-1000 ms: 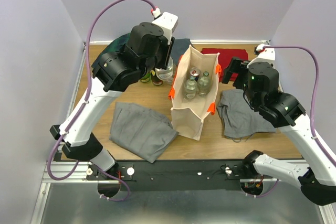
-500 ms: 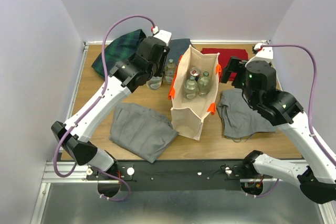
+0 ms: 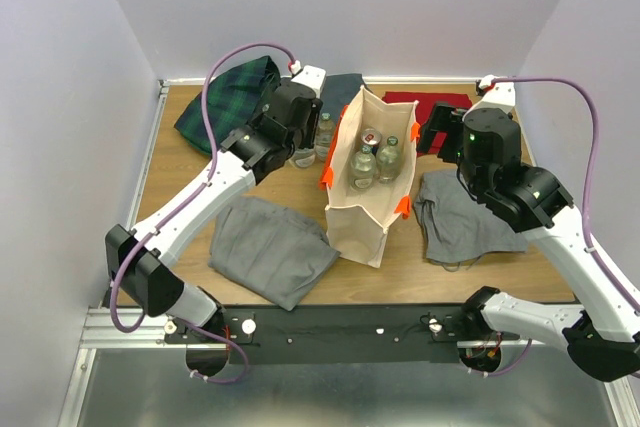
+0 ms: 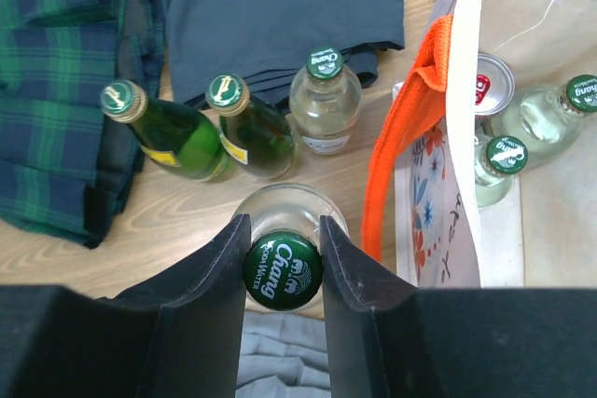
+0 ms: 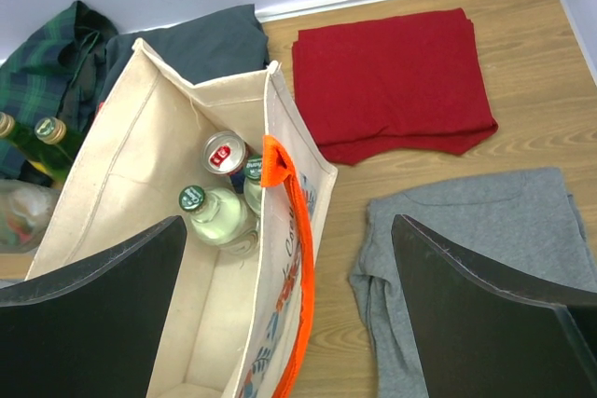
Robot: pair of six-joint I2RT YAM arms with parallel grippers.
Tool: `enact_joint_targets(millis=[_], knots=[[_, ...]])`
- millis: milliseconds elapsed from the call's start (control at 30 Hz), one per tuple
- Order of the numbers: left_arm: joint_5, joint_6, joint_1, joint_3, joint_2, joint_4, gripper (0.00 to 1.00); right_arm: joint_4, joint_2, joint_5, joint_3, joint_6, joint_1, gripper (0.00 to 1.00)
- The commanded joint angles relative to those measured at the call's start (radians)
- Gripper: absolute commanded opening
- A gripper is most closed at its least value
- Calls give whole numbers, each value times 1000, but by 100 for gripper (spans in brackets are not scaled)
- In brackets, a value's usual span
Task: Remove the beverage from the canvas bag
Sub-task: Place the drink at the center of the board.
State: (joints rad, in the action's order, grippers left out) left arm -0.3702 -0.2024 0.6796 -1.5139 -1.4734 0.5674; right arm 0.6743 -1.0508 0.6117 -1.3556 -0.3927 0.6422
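Observation:
The cream canvas bag [image 3: 368, 209] with orange handles stands open mid-table; it also shows in the left wrist view [image 4: 459, 128] and the right wrist view [image 5: 168, 128]. Inside are two clear green-capped bottles [image 5: 213, 212] and a silver can [image 5: 224, 152]. My left gripper [image 4: 284, 270] is shut on the green cap of a clear soda-water bottle [image 4: 283, 216], held upright just left of the bag. My right gripper [image 5: 289, 309] is wide open and empty, above the bag's right wall and orange handle [image 5: 291, 258].
Two green bottles [image 4: 177, 135] and a clear bottle [image 4: 324, 107] stand left of the bag. A plaid cloth [image 3: 228, 95] and dark cloth [image 3: 345, 87] lie at the back, a red cloth [image 3: 432, 105] back right, grey cloths [image 3: 268, 247] front left and right [image 3: 462, 217].
My left arm has come down and away from the camera with the bottle, to just left of the bag beside the other bottles. My right gripper has stayed almost in place.

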Motion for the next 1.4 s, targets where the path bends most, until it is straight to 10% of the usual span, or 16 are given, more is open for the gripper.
enact_joint_targets(millis=[0,1367], knots=[[28,-15,-11,15,12,-207,0,10,3,-12,-34,-21,5,100],[71,-58,-15,150,-202,-486,0,30,2,25,-20,-38,5,100]])
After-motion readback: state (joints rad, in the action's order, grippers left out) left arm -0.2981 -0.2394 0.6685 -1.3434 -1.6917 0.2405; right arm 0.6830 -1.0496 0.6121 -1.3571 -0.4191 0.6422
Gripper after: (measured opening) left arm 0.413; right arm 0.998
